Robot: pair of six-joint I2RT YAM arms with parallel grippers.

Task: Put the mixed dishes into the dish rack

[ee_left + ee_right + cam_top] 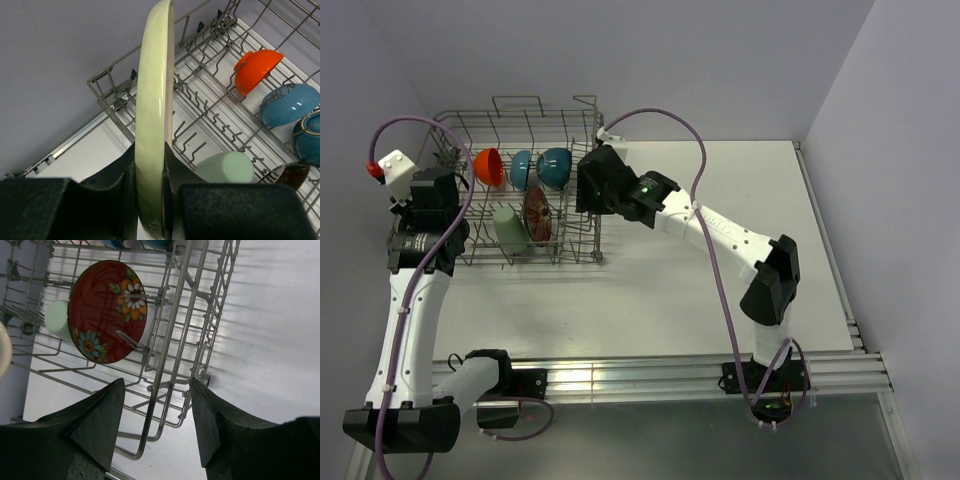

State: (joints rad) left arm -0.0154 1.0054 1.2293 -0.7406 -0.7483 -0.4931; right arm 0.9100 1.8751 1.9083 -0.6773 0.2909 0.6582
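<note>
A grey wire dish rack point(520, 113) sits at the far left of a white table point(720, 290), with a robot arm on each side of it.

The left gripper point(150, 155) is clamped on the large cream plate point(156, 90). Its black fingers point(176, 167) press both faces of the plate near the lower rim. The plate stands upright and edge-on over the bare tines at the rack's left end. Whether its lower edge touches the wires cannot be seen.

The right gripper point(156, 385) is at the rack's right side with its jaws spread and holding nothing. A thick wire of the rack's side wall runs through the gap between the two fingers point(100, 420), and neither finger visibly touches it.

Five dishes are already in the rack. In the far row, on their sides, are an orange bowl point(488, 166), a small blue bowl point(521, 168) and a teal bowl point(555, 165). In the near row, a pale green cup point(510, 228) stands upside down. Just beside it, a red floral plate point(538, 213) stands on edge between tines.
</note>
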